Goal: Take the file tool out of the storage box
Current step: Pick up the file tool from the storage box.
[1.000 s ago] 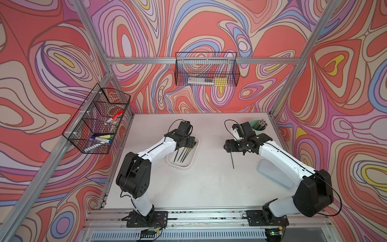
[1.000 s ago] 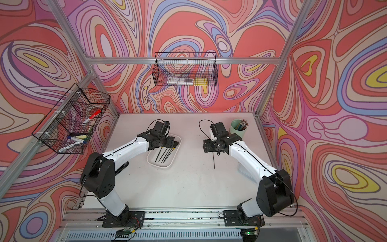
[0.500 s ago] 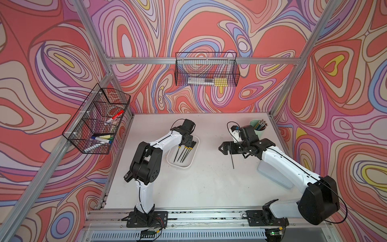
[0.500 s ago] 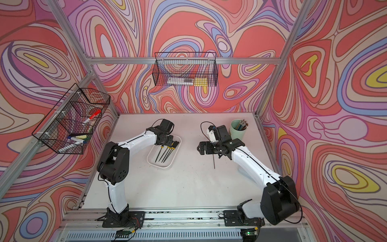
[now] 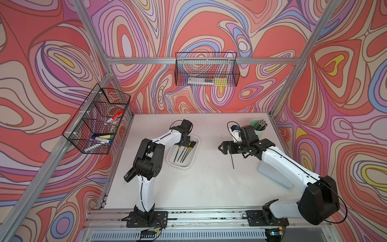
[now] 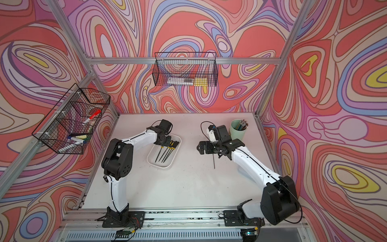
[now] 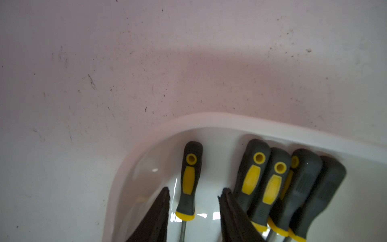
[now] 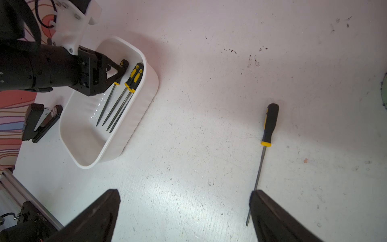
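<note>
Closing in since a second ago, our left fingers straddle, not yet pinching, one black-and-yellow-handled steel file in the shallow white plastic storage box, which in a top view lies lengthwise, handle up-frame, tip down-frame, so lifting looks near; our right fingers stay spread wide.

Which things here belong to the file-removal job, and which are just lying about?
Job: storage box, files inside it, file on the table, left tool straddling one handle, right tool open.

Lying about: pencil cup, back wire basket, side wire basket, black stapler-like device.
</note>
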